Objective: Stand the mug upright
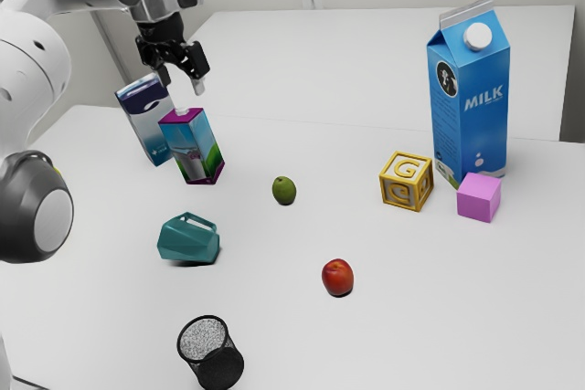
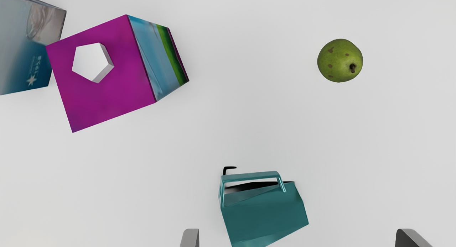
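The mug [image 1: 188, 240] is seen lying on its side on the table [image 1: 274, 335], with its handle turned upward. The gripper [image 1: 181, 81] is held well above it, with its fingers [image 2: 190, 238] spread wide and nothing gripped. In the wrist view, the mug is framed between the two fingertips, nearer the one on the carton's side; it is touched by neither. Beyond the mug from the fingers, the purple-topped carton [image 1: 194, 148] and the pear [image 1: 284, 191] are seen, well apart from each other. Behind the carton, a box [image 1: 151, 125] is placed. In the exterior view, the mug is flanked by the carton and the mesh cup [image 1: 219, 367], while the red fruit [image 1: 337, 277] is set toward the exterior view's right.
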Robot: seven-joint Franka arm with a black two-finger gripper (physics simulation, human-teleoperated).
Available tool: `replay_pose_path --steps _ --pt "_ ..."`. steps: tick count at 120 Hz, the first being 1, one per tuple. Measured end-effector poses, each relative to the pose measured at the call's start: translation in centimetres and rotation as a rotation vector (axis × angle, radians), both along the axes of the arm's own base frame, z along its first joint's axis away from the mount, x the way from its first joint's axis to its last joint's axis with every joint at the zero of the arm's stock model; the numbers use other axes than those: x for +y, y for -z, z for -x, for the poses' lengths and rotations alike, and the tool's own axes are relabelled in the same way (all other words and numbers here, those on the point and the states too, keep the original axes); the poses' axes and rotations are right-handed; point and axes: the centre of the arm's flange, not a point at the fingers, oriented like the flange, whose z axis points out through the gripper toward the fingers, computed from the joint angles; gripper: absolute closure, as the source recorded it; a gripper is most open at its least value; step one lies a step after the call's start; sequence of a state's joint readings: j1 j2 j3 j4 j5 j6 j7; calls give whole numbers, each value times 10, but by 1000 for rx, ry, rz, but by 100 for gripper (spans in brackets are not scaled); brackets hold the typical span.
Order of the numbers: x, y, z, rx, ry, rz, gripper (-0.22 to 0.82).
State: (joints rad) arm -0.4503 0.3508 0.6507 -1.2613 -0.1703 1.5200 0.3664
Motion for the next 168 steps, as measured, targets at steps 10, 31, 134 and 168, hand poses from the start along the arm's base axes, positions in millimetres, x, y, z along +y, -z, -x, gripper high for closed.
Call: replay_pose_path --steps 10,31,134,168 --pt "0 -2 0 -3 2 -1 0" --pt "20 6 5 15 -27 26 0" --pt "144 197 176 -55 -298 320 0" --pt "169 251 174 -92 -429 523 0"
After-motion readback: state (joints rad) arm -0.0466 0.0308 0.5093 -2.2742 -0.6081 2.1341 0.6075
